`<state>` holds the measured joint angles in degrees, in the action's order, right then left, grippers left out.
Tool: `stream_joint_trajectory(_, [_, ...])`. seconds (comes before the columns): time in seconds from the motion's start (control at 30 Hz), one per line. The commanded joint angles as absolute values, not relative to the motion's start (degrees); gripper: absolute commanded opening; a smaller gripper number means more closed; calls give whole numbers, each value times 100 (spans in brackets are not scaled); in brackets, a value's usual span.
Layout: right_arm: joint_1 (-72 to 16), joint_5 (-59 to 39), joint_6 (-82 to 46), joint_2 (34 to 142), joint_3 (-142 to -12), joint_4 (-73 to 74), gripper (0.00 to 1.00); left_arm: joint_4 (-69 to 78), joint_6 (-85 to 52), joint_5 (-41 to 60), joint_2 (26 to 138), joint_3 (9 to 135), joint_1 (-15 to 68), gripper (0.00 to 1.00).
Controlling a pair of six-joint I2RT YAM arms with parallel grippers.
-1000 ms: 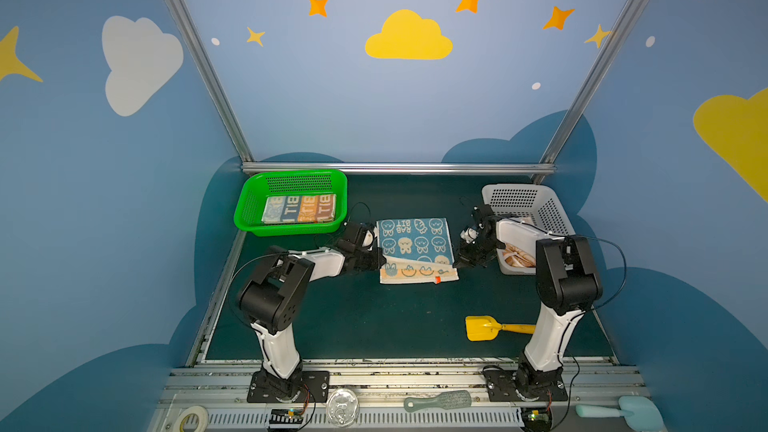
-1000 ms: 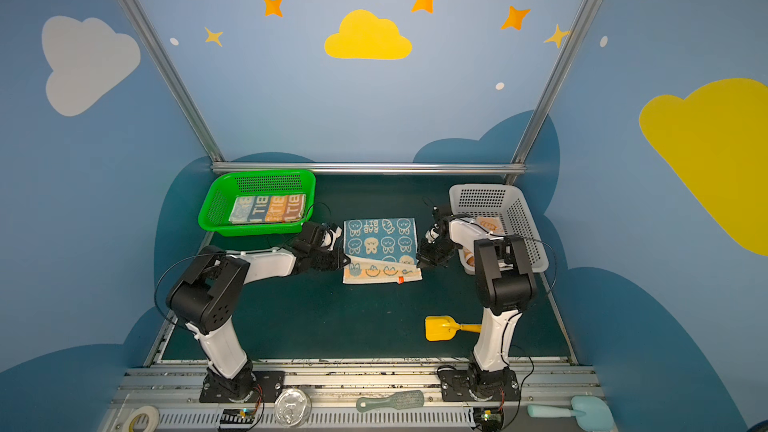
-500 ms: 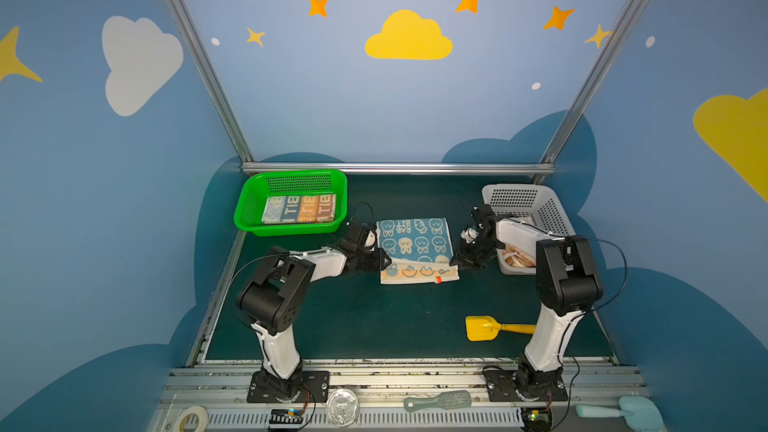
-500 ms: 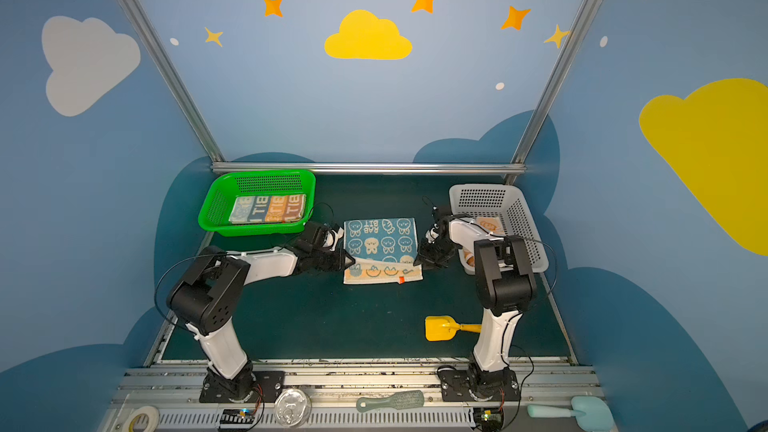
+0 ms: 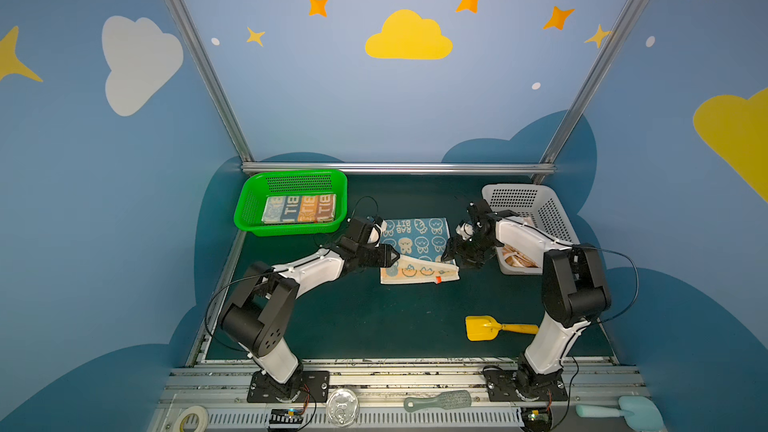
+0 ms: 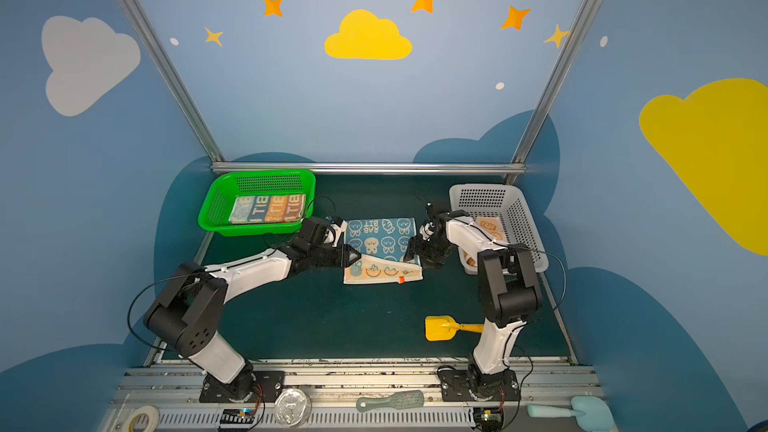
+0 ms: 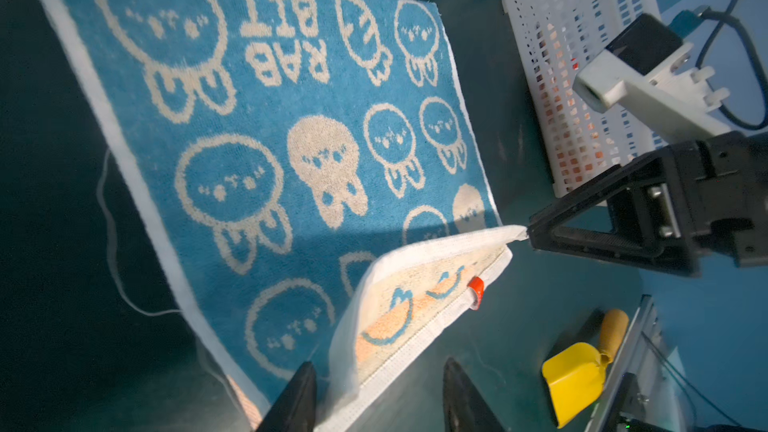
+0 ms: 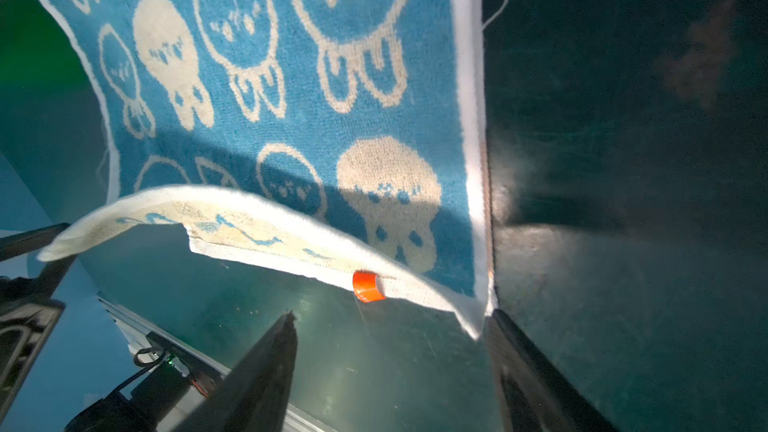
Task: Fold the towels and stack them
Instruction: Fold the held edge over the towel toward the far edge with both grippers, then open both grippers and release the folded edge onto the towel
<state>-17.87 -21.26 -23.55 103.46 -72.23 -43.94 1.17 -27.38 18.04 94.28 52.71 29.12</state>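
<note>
The blue towel [image 5: 419, 238] lies in the middle of the table [image 5: 353, 317]. At its 10 o'clock a green basket [image 5: 249, 209] holds folded towels [image 5: 299, 209], and at its 3 o'clock a white basket [image 5: 552, 209] holds loose ones [image 5: 517, 259]. It is folded double toward 6 o'clock, with the inside of its lower layer still showing as a cream and orange strip [image 5: 417, 270]. The strip's long axis runs from 9 to 3 o'clock, and it is deeper at the 9 o'clock end, with the red tag [image 5: 437, 280] near the 4 o'clock corner. The left gripper [image 5: 395, 257] sits at the strip's 9 o'clock end and the right gripper [image 5: 448, 259] at its 3 o'clock end, so each arm is close to its own corner. In the left wrist view the left fingers [image 7: 299, 396] stand released, well apart, with the upper layer's edge loose between them. In the right wrist view the right fingers [image 8: 519, 359] are spread wider, and the towel's corner just touches one tip; nothing is clamped. The fold looks nearly done. Finishing it would likely mean laying the upper layer's edge down toward 6 o'clock, onto the lower edge.
</note>
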Motion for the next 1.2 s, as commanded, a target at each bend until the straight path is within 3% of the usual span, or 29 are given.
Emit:
stream_joint_trajectory(0.0, [-1856, -2068, -2311, 10179, -7437, -4622, 76, -105, -2684, 1742, 9289, 5139, 2954, 54])
stream_joint_trajectory(0.57, [-2074, -2100, -2276, 10354, -7578, -4747, 86, -247, -2769, 1642, 8704, 4808, 3186, 62])
stream_joint_trajectory(0.63, [-2074, -2092, -2264, 10354, -7543, -4754, 87, -261, -2772, 1570, 8660, 4823, 3208, 73])
stream_joint_trajectory(0.7, [-2074, -2047, -2259, 10354, -7549, -4780, 88, -287, -2736, 1461, 8677, 4901, 3206, 98])
stream_joint_trajectory(0.73, [-2066, -2009, -2252, 10351, -7551, -4798, 88, -319, -2709, 1415, 8706, 4965, 3208, 100])
stream_joint_trajectory(0.8, [-2012, -1986, -2250, 10336, -7576, -4829, 90, -492, -2597, 1377, 8872, 5234, 3208, 100])
stream_joint_trajectory(1.17, [-1631, -1999, -2219, 10612, -8353, -5085, 92, -1302, -2073, -932, 9838, 6866, 3169, 100])
